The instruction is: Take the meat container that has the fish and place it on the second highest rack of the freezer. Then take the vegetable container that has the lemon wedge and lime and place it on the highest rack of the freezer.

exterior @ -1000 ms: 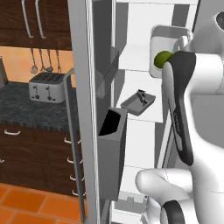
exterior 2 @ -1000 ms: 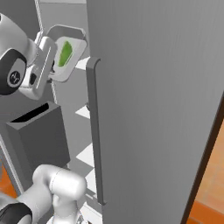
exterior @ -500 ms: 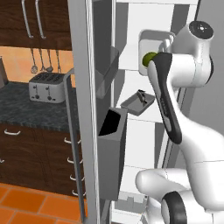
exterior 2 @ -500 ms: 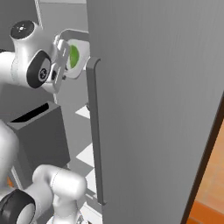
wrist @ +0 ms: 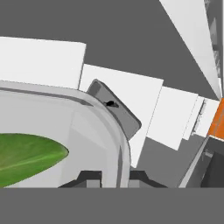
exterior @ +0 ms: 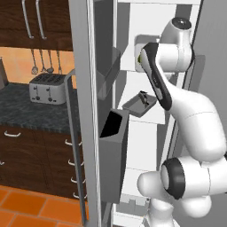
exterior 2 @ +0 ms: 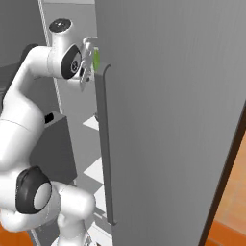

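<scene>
My gripper (wrist: 117,179) is shut on the rim of the white vegetable container (wrist: 65,122), which holds a green lime (wrist: 26,157) and the green lemon wedge. In the left base view the vegetable container (exterior: 138,44) hangs at the height of the freezer's top rack, with the lime (exterior: 139,60) peeking past my forearm. From the right, the gripper (exterior 2: 88,60) and the lemon wedge sit just beside the door's edge. The grey meat container (exterior: 139,103) with a dark fish lies tilted on the rack below, and appears under the vegetable container as the meat container (wrist: 116,109) in the hand view.
The open left freezer door (exterior: 82,111) carries grey door bins (exterior: 113,155). The right door (exterior 2: 168,120) with its long handle (exterior 2: 104,144) stands close to my arm. A toaster (exterior: 46,88) sits on the dark counter (exterior: 26,111) at the left.
My arm has swung the vegetable container further into the freezer, toward the top rack, so it now sits partly behind the right door's edge. The meat container has not moved.
</scene>
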